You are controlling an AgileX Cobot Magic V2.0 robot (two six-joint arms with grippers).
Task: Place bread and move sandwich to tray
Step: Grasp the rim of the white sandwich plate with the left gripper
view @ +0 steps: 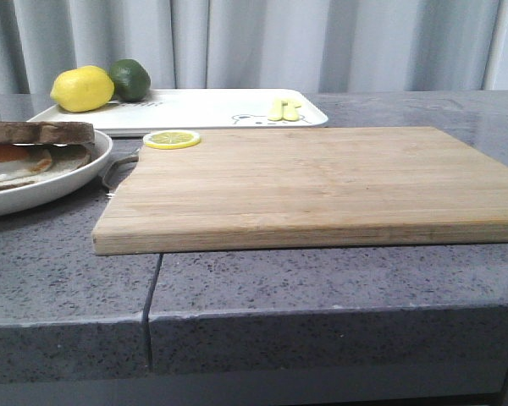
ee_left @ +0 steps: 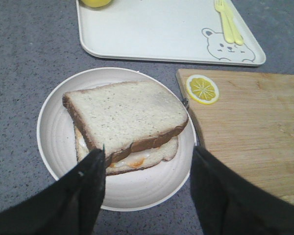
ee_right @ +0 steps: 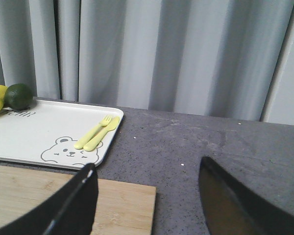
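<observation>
The sandwich [ee_left: 125, 117] lies on a round white plate [ee_left: 56, 127]. The speckled bread slice with a dark crust is on top, with fried egg and a lower slice under it. My left gripper [ee_left: 148, 152] is open and empty well above the plate's near side. In the front view the sandwich [view: 34, 144] and plate [view: 68, 173] sit at the far left. The white bear tray [ee_left: 152, 29] lies beyond the plate; it also shows in the front view [view: 203, 108]. My right gripper [ee_right: 148, 165] is open and empty over the counter.
A wooden cutting board [view: 322, 182] fills the middle, a lemon slice [view: 172, 139] on its far left corner. A lemon [view: 82, 89], an avocado [view: 130, 79] and a yellow fork and spoon [view: 285, 110] lie on the tray. Curtains hang behind.
</observation>
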